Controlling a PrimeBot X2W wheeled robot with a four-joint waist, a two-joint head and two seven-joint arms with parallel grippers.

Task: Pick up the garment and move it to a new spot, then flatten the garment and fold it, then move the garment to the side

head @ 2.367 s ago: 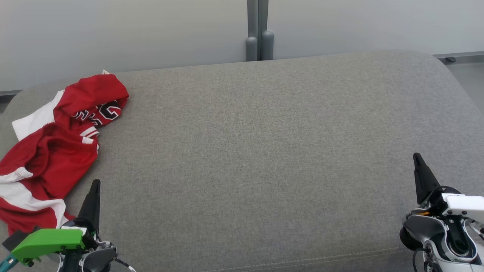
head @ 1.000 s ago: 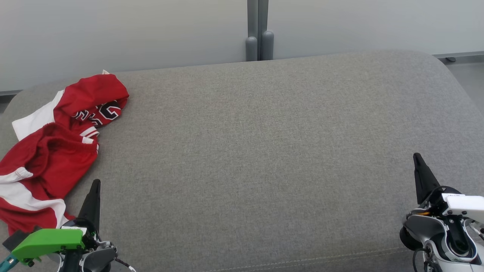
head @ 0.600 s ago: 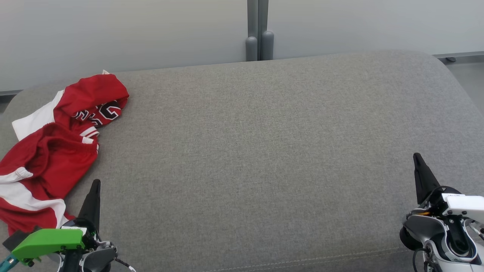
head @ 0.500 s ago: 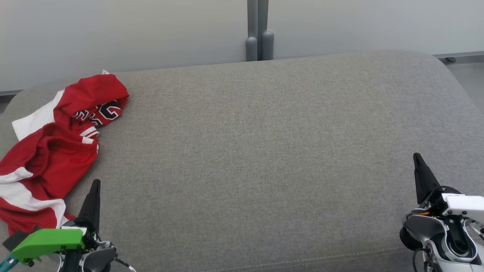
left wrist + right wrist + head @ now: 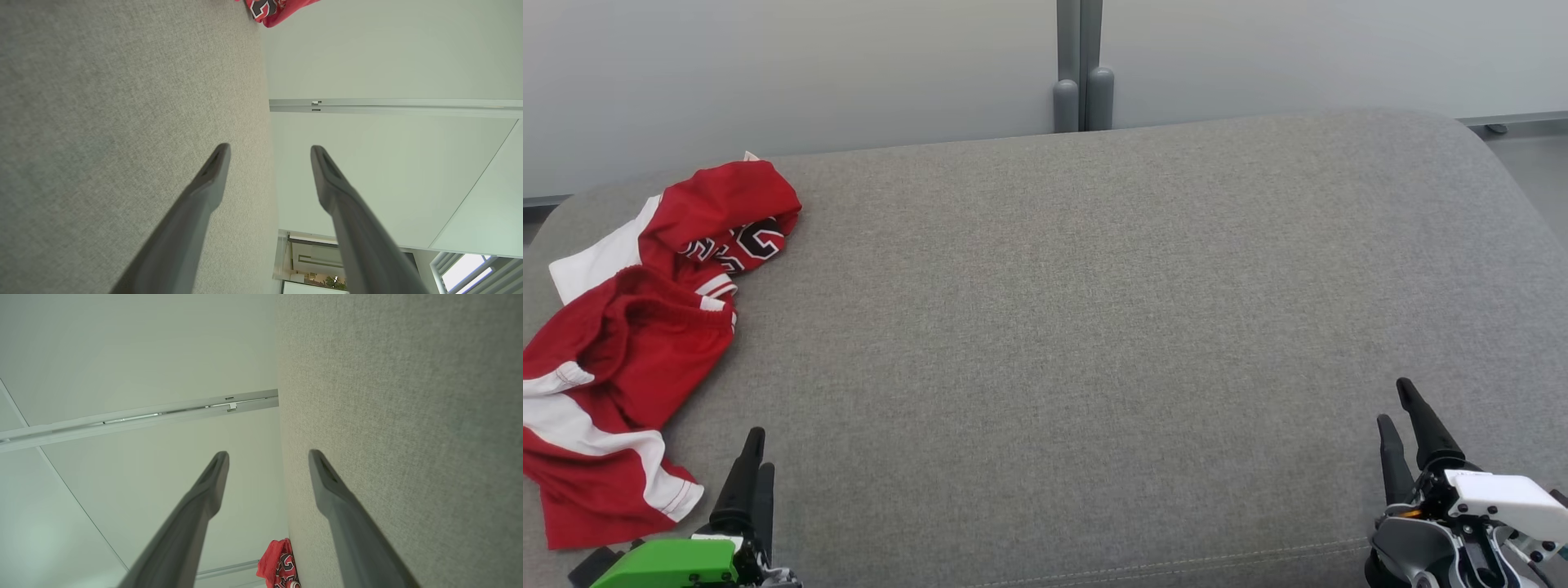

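The garment [image 5: 629, 343] is thin, soft cloth, red and white, crumpled into smooth folds; the cushion [image 5: 1094, 327] is grey woven fabric, matt and coarse-grained. The fingers of the left gripper [image 5: 269, 148] and right gripper [image 5: 267, 454] look like dark, smooth, matt plastic
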